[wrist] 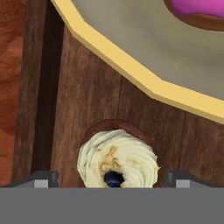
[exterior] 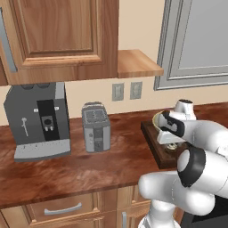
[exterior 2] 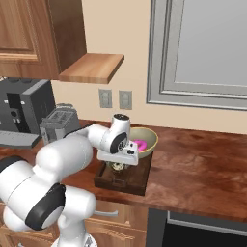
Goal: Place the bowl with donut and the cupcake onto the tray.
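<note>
The dark wooden tray (exterior 2: 120, 181) (exterior: 153, 142) lies on the counter near its front edge. The pale bowl (exterior 2: 150, 137) (wrist: 131, 35) rests on the tray's far end, and the pink donut (exterior 2: 141, 144) (wrist: 197, 11) lies inside it. On the tray's slats (wrist: 87, 96), just in front of the bowl's yellow rim, stands the cupcake (wrist: 118, 159) (exterior 2: 117, 167). My gripper (wrist: 111, 179) (exterior 2: 117, 161) hangs straight over the cupcake, open, its fingertips (wrist: 43, 179) standing clear of the cupcake on either side. In the left base view my arm covers most of the tray, and the bowl's rim (exterior: 156, 119) peeks out behind the hand.
A silver toaster (exterior: 95, 127) and a grey coffee machine (exterior: 40, 120) stand on the counter left of the tray. Wall cabinets and a wooden shelf (exterior 2: 91, 67) hang above. Bare counter (exterior 2: 202, 159) stretches to the right of the tray.
</note>
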Robot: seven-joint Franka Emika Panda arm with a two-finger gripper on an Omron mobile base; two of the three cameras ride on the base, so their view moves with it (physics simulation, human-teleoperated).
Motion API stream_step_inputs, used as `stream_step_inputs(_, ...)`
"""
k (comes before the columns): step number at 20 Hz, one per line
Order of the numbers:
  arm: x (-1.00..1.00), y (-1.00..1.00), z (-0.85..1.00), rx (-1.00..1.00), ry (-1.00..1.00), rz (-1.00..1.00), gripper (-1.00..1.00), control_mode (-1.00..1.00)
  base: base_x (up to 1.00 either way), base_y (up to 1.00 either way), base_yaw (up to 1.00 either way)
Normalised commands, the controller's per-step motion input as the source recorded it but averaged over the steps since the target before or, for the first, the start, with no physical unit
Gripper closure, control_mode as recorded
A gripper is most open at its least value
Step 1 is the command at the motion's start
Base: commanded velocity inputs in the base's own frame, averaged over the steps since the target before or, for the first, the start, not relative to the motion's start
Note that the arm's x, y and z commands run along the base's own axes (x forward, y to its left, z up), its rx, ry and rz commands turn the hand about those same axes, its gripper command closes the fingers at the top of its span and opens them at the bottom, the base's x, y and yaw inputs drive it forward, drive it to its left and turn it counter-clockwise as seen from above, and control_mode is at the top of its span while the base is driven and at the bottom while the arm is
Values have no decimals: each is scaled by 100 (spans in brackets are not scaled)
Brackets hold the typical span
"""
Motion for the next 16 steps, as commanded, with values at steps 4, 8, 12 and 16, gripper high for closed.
stream_step_inputs(4, -12, 0, 42, 0, 0, 0, -100, -100, 0, 0, 0)
stream_step_inputs(8, -22, 0, 46, 0, 0, 0, -100, -100, 0, 0, 0)
stream_step_inputs(12, -34, 0, 47, 0, 0, 0, -100, -100, 0, 0, 0)
stream_step_inputs(16, -34, 0, 52, 0, 0, 0, -100, -100, 0, 0, 0)
